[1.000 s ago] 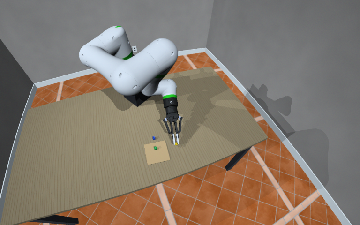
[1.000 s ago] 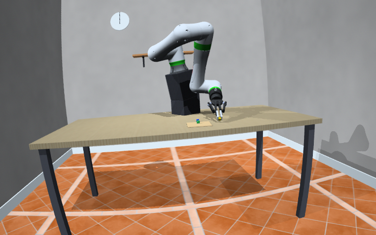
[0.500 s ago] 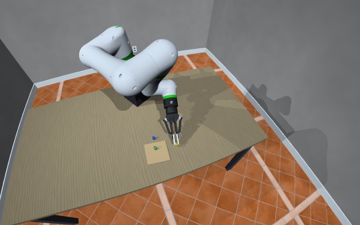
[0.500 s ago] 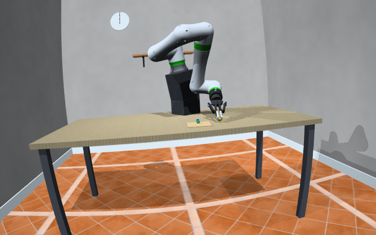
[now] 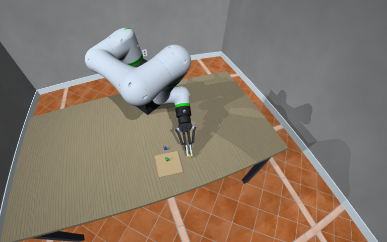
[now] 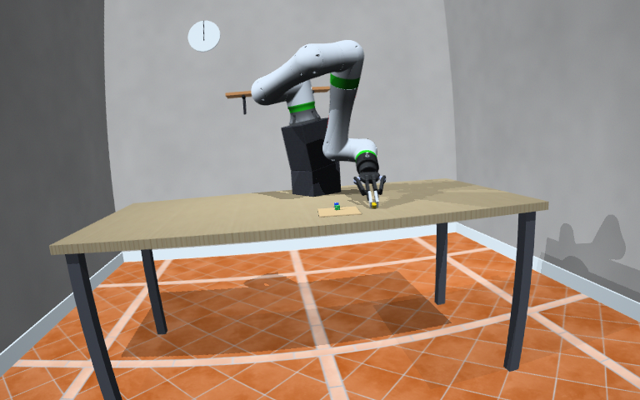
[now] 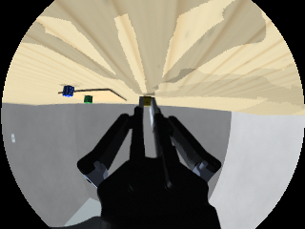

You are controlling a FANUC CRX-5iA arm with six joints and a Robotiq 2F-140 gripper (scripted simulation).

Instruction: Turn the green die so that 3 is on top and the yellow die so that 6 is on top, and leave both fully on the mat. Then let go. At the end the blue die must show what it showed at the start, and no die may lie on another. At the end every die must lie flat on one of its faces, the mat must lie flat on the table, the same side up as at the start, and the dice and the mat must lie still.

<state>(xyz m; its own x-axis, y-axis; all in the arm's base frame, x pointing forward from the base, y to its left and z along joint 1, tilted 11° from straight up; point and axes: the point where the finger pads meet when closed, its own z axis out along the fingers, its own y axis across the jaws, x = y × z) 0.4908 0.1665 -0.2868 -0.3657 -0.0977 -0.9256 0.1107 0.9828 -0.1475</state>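
Yellow die (image 5: 189,155) (image 6: 373,205) (image 7: 147,101) sits clamped between the fingers (image 5: 188,155) (image 6: 373,204), just beside the tan mat (image 5: 170,169) (image 6: 347,212) and off it; the green die (image 5: 167,159) (image 6: 337,207) (image 7: 88,99) is on the mat, and farther back the blue die (image 5: 165,148) (image 6: 336,203) (image 7: 69,91) rests on the wooden surface (image 5: 93,159) (image 6: 212,214) (image 7: 267,102), near the mat's edge; which numbers face up is too small to tell
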